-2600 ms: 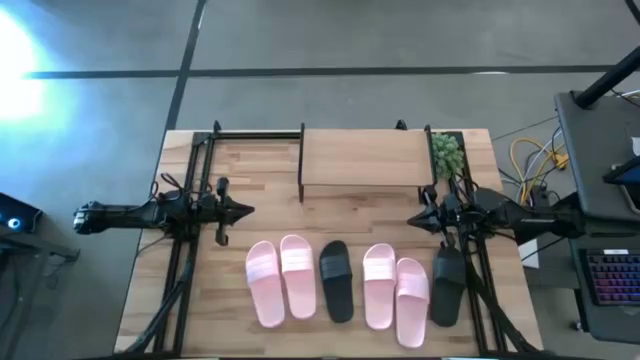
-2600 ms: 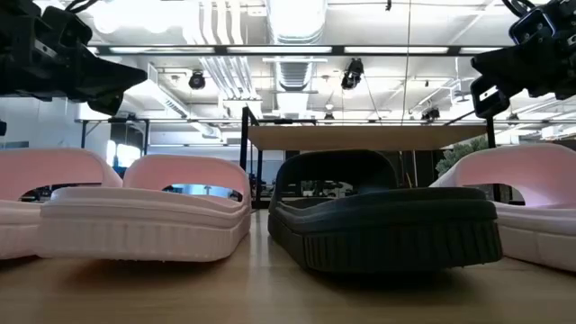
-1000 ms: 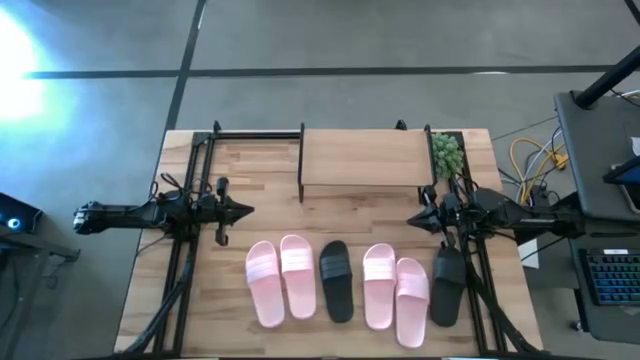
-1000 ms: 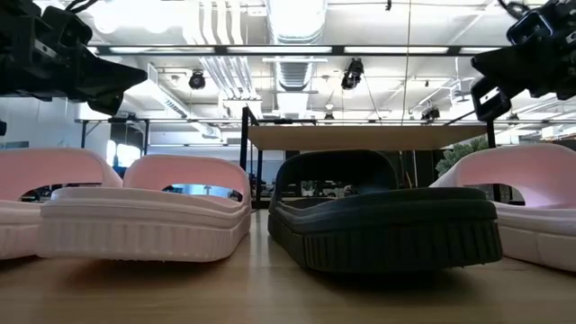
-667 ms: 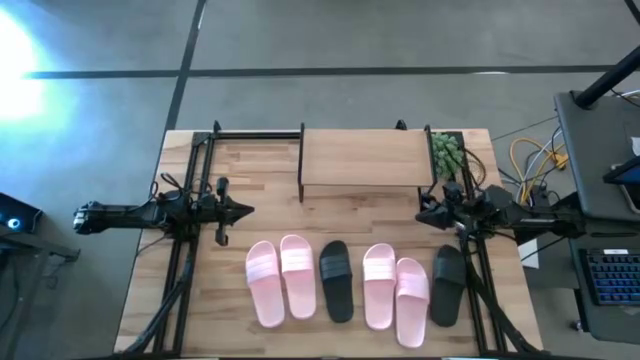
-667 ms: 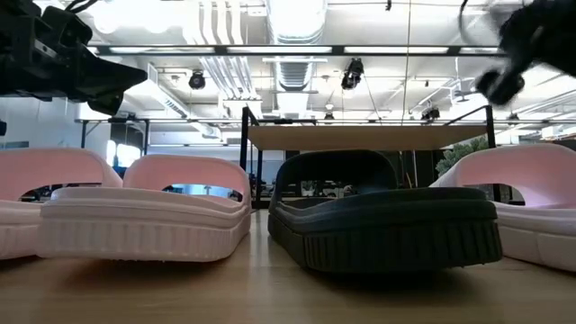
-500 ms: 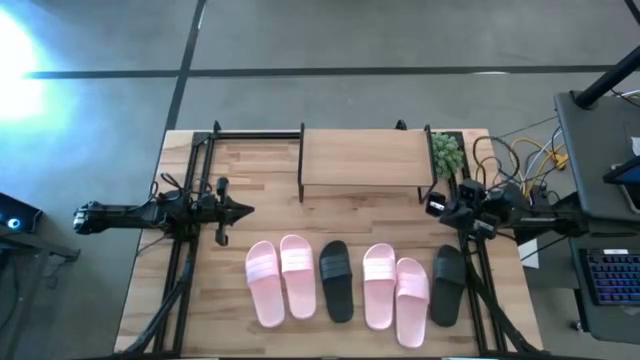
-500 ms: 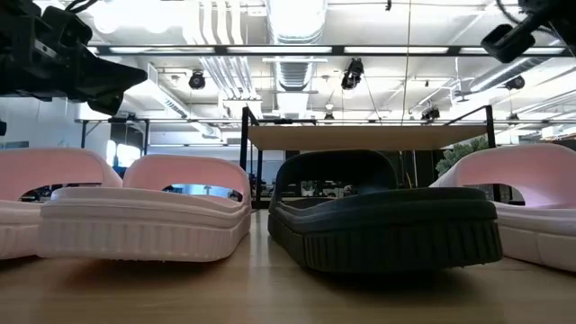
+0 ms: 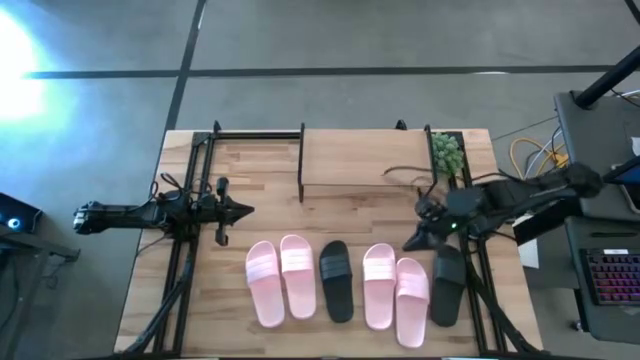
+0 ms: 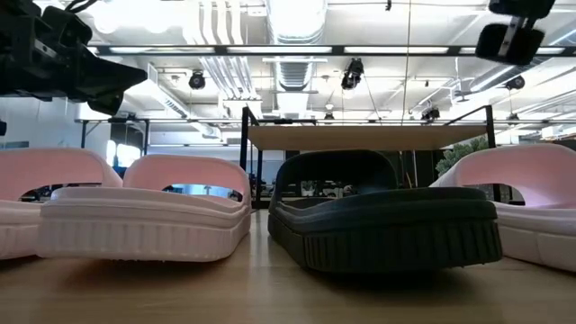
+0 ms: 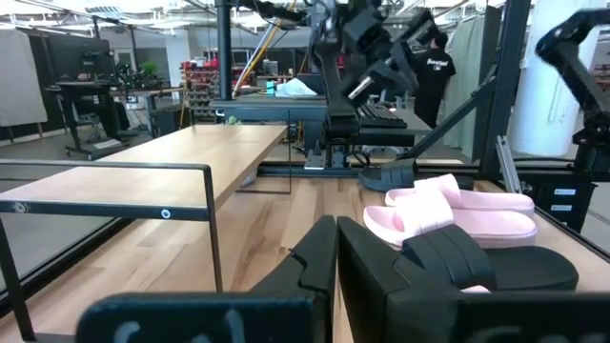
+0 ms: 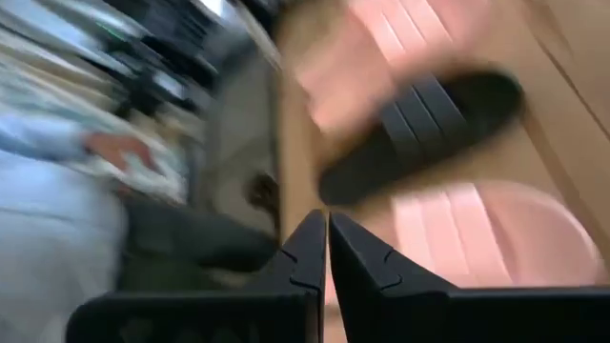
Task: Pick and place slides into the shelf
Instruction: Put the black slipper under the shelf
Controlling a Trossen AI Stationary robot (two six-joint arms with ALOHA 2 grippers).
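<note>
Several slides lie flat on their soles in a row near the table's front edge: pink ones (image 9: 264, 283) (image 9: 297, 275), a black one (image 9: 336, 280), two more pink (image 9: 378, 285) (image 9: 412, 300), and a black one (image 9: 447, 285) at the right. The shelf (image 9: 362, 158) stands at the far middle on thin black legs. My left gripper (image 9: 245, 211) waits shut and level at the left. My right gripper (image 9: 408, 244) is shut, raised and slanting down, beside the right-hand pink slides. In the right wrist view its shut fingers (image 12: 324, 250) point at a black slide (image 12: 429, 124) and a pink one (image 12: 486, 229).
A small green plant (image 9: 447, 152) stands at the shelf's right end. Black frame rails (image 9: 190, 170) run along the table's left and right sides. Bare wood (image 9: 350, 215) lies between the shelf and the slides. A desk with a keyboard (image 9: 610, 275) stands off the table's right edge.
My right gripper has risen, drawn back briefly toward the right edge, then swung out toward the near edge and the right-hand slides. It has tipped from level to slanting down and rolled about its own line. It stays shut. The slides have not moved.
</note>
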